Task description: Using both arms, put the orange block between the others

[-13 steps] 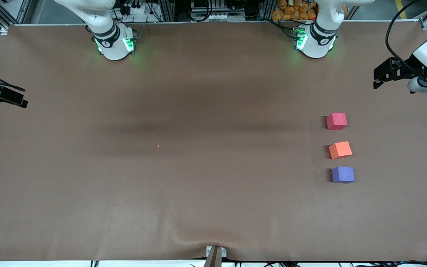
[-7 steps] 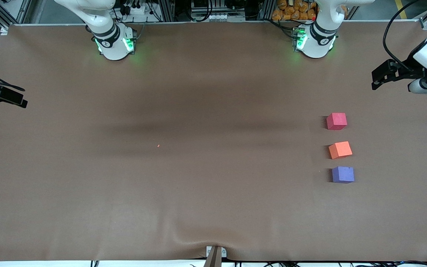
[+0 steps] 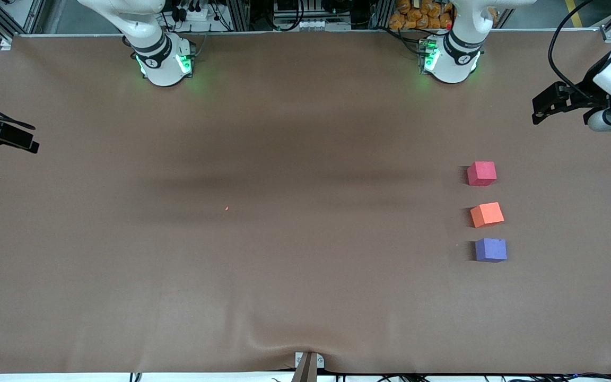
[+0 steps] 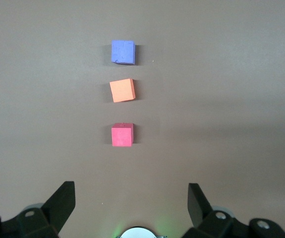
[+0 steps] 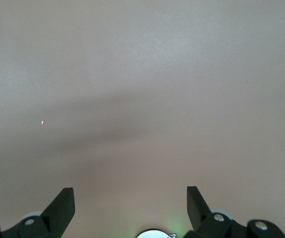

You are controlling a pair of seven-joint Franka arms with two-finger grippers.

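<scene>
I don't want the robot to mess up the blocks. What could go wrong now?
The orange block sits slightly turned and close to the purple-blue block, so straightening it could bump that one. The open left gripper hangs over the table's end near the pinkish-red block; sweeping back might knock it.

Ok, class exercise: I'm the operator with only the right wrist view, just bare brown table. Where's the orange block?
Observer: The orange block sits toward the left arm's end of the table, in line between the pinkish-red cube and the purple-blue cube, touching neither.
Operator: Which is nearest the front camera?
Observer: The purple-blue cube; the pinkish-red one lies farthest.
Operator: And the tools?
Observer: The left tool hangs open over the left arm's end, holding nothing; the right tool is over the right arm's end.
</scene>
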